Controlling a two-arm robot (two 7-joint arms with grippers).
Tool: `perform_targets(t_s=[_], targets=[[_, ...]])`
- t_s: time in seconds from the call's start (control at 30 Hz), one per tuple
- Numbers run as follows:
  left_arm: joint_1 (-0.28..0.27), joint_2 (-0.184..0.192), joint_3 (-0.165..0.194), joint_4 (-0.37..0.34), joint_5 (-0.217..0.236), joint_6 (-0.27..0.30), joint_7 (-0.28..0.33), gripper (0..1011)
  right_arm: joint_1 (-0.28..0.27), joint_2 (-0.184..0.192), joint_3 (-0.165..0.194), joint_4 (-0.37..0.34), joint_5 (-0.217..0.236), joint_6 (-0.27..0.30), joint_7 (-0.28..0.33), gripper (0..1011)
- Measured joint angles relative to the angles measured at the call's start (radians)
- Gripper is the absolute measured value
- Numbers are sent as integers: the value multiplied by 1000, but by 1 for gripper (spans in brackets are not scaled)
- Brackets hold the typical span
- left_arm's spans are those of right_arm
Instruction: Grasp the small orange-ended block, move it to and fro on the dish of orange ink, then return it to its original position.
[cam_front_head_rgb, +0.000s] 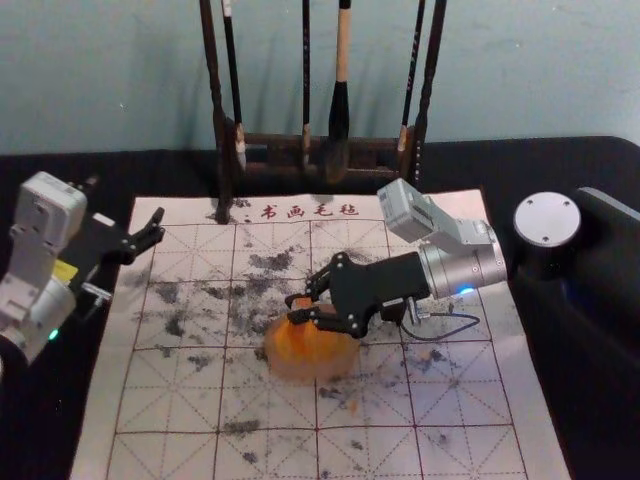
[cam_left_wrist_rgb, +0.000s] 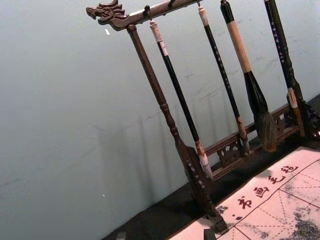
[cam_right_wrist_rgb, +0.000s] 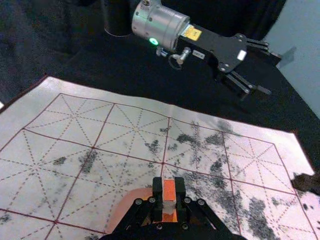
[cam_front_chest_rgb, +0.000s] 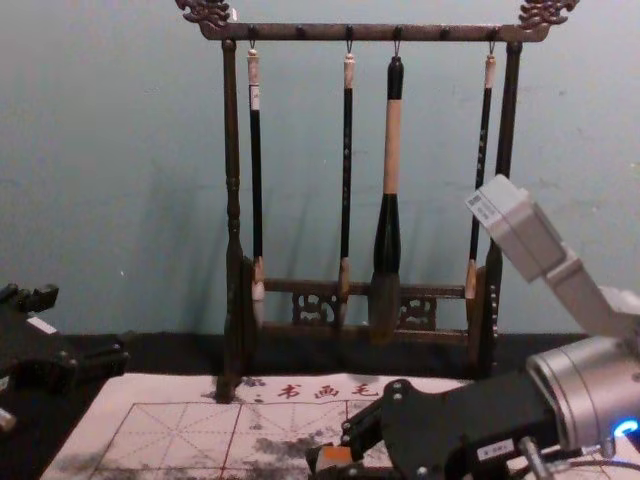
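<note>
Our right gripper is clamped on the orange-ended block at the ink dish, inside the calligraphy mat's edges. Pressing too hard could skid the dish. Our left gripper, fingers apart, idles by the far left corner.

Silvery wrists; blue light; yellow label
</note>
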Motion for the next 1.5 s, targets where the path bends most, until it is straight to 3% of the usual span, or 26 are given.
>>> perform_targets(t_s=[0.4, 1.5], targets=[[0, 0, 0, 0, 0, 0, 0, 1001, 4, 2, 21, 9, -16, -4, -16, 134], [0, 0, 0, 0, 0, 0, 0, 1001, -62, 99, 34, -132, -13, 56, -44, 134]])
